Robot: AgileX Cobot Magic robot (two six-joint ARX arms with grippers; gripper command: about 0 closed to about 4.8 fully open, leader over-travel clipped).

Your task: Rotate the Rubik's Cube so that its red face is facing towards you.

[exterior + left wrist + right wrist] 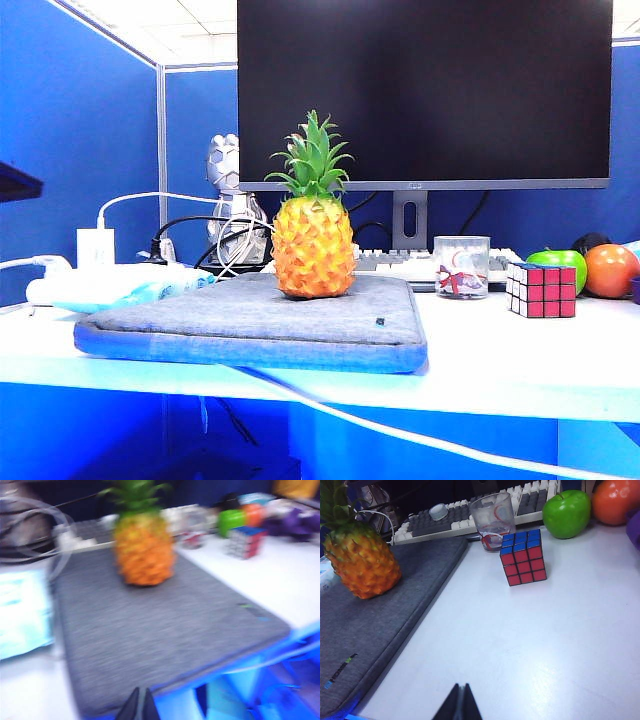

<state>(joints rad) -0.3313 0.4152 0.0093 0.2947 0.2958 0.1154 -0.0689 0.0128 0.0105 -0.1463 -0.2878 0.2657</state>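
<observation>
Rubik's Cube [523, 557] on white desk [530, 640], red face [526, 566] frontward, left gripper [139, 707] and right gripper [459, 705] fingers pressed together, well apart from cube

Bare table [530, 645] fronts the Rubik's Cube [524, 557]; glass [492, 514] crowds behind.

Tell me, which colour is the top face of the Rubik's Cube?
Blue. The top face of the Rubik's Cube shows best in the right wrist view.
</observation>
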